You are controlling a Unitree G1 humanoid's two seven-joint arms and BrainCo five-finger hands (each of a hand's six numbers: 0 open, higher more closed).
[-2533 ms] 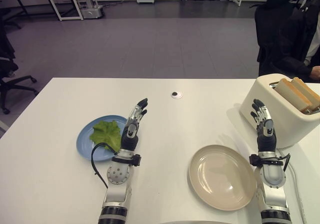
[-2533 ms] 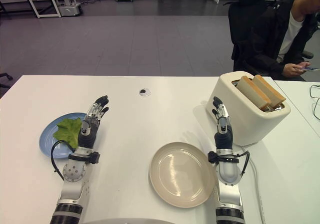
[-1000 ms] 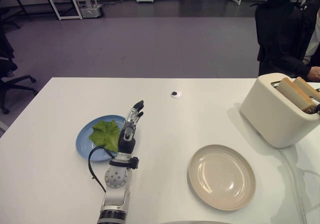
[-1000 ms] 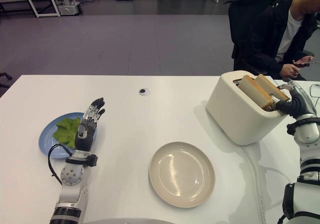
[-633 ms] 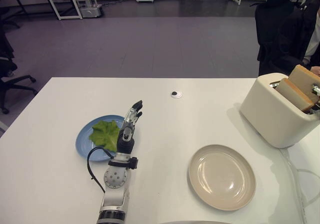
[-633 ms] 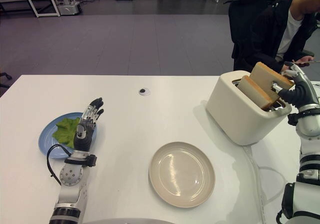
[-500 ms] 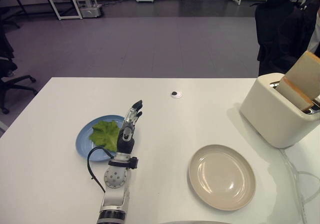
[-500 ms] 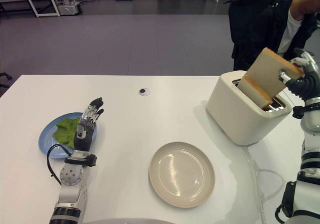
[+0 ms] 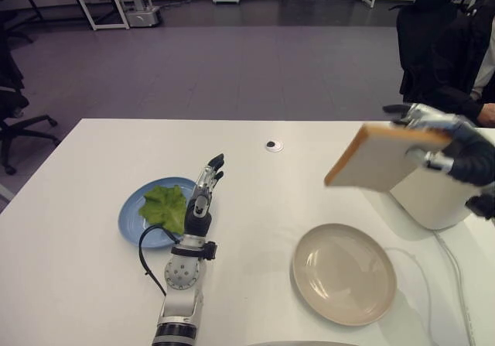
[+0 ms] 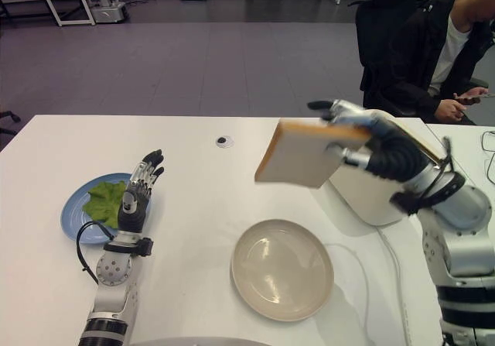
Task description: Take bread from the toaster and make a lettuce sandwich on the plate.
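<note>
— Well, where has the bread got to?

— Up in the air; the right hand has its fingers clamped round one end of a bread slice; the slice is steeply tilted, about halfway between upright and flat, its free end pointing toward the robot's left.

— Over the plate, then?

— Roughly between things, from where I stand; it hangs high above the counter, in front of the white toaster, which it partly hides, and on the far side of the beige plate; it touches neither.

— And the other hand?

— Up above the counter; the left hand is held there with its fingers stretched out and nothing in them; fingertips point away from the robot; it hovers just beside the right edge of the blue plate.

— So where's the lettuce?

— On that blue plate; one lettuce leaf, crumpled, lying lower than the left hand; they do not touch.

— How do the two plates sit?

— Well apart; blue toward the left, beige nearer the robot and right of the middle; a small round cap sits in the counter near its far edge.
</note>
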